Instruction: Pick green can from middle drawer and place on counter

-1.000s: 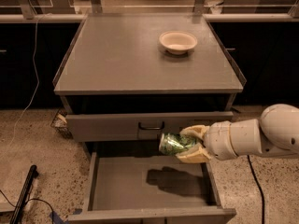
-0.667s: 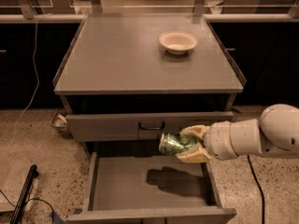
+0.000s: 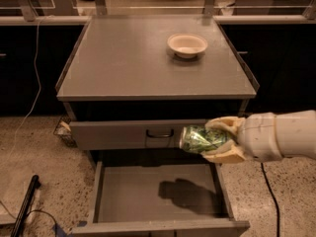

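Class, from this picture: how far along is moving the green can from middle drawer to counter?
Done: the green can is out of the open middle drawer. In hand: the gripper holds it sideways above the drawer, lower than the counter. Left: raising it and setting it on the counter.

The gripper (image 3: 215, 140), right of centre in the frame, grips and hides the right end of the green can (image 3: 196, 139), whose print is too blurred to read. The arm (image 3: 289, 135) runs off the right edge.
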Motion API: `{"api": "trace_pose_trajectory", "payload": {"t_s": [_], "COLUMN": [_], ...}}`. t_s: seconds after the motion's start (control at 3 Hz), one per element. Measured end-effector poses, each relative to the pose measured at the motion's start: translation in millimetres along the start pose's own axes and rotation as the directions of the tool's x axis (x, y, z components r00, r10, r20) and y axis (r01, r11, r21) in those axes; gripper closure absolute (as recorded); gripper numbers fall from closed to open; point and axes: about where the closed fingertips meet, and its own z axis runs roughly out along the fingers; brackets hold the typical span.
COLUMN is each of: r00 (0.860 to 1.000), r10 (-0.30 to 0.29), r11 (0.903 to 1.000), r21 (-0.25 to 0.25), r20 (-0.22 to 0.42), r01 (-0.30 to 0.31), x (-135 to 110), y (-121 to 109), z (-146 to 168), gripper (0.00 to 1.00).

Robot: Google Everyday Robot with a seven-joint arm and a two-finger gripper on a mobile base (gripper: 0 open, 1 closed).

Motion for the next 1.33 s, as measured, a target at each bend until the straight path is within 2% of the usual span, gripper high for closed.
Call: {"api": "trace_pose_trajectory", "payload": {"t_s": [0.33,0.67,1.0,1.33], "r00": [0.995,0.984,0.969,0.957], "r10": [-0.103,-0.18,-0.247,-0.29], "r11": [0.9922,0.9771,0.9577,0.9415], "r21": [0.071,0.116,0.154,0.185], "r20": [-0.007,0.0,0.008,0.021], "r01": [0.103,0.179,0.243,0.282], "x": [-54,-104,-155,-184], "y": [-15,-44,-89,-104], "z": [-63,-106,-127,-138], "gripper": [1.0,1.0,1.0,1.0]}}
